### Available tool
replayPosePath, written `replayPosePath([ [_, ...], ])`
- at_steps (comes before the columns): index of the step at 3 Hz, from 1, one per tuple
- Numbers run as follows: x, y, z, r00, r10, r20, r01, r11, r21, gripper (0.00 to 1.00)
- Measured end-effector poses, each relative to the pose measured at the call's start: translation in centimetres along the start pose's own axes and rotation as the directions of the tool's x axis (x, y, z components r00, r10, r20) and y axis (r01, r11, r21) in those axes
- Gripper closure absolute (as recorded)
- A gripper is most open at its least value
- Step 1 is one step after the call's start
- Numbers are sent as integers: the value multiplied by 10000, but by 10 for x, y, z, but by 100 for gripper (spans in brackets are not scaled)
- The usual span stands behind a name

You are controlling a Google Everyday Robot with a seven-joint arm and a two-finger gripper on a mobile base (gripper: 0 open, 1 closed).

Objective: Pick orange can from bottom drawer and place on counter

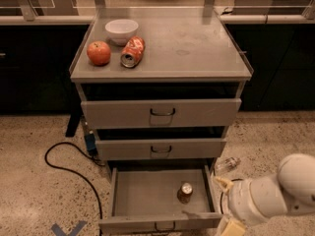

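The orange can (185,192) stands upright in the open bottom drawer (142,195), long axis vertical, its silver top facing up. It sits at 3 o'clock from the middle of the drawer floor, near the right wall. Its side is too dark to read. The gripper (231,205) is at 4 o'clock from the can, just beside the drawer's front right corner and covering part of it. It is fully open, and the frame edge cuts it off. On the counter (197,38), at its 10 o'clock corner, are a bowl (121,29), an apple (99,52) and a dented red can (132,51) lying on its side.
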State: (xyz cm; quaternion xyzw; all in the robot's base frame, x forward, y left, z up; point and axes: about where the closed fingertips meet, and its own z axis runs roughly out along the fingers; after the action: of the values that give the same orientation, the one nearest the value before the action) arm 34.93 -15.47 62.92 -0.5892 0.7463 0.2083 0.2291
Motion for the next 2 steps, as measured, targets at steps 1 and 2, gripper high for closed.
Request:
replayPosePath([
  [1,22,10,37,9982,529,274,-517,9977,-439,0],
  [2,21,10,36,9982,523,277,-510,9977,-445,0],
])
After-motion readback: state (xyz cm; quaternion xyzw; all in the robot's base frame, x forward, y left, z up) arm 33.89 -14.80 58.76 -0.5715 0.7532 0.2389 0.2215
